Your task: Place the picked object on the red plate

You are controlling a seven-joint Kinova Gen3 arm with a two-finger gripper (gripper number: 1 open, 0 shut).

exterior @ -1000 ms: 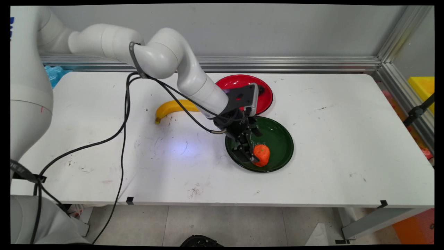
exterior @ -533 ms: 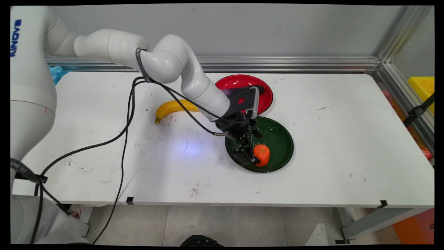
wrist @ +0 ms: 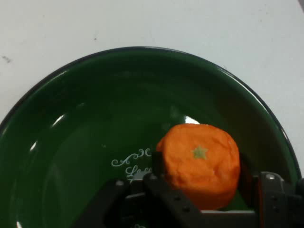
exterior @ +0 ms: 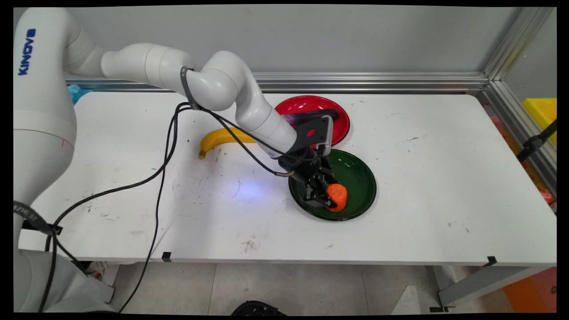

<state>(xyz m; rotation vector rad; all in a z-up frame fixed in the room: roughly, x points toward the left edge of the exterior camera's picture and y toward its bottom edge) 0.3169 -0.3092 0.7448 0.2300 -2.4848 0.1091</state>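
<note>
banana: yellow curved banana (exterior: pixel 221 137) lies on the table left of the plates, well apart from the gripper, partly behind the arm's forearm.

cables: black cables (exterior: pixel 161 169) hang from the arm and drape over the table's left half down past the near edge.

gripper: black two-finger gripper (exterior: pixel 323 198) is down inside the green plate, fingers clamped on the orange fruit; in the hand view one finger (wrist: pixel 159 166) presses the fruit's left flank, the other sits against its right.

fruit: round orange plush-looking fruit with a small green star mark (wrist: pixel 199 165), (exterior: pixel 337 196), is gripped over the plate's near part. Whether it touches the plate floor cannot be told.

green plate: dark green glossy round plate with white script lettering (exterior: pixel 361 178), (wrist: pixel 85 142), holds only the fruit.

red plate: red glossy round plate (exterior: pixel 302 106) is just behind the green one, rims touching or nearly so, partly hidden by the wrist.

progress: grasp on the fruit looks made; fruit not yet clear of the green plate; banana untouched.

surface: white scuffed tabletop (exterior: pixel 426 178), dark marks and scratches, small black tabs at the near edge.

room: grey wall behind, aluminium frame rails along back and right, yellow bin (exterior: pixel 542 113) at far right, tiled floor below.
</note>
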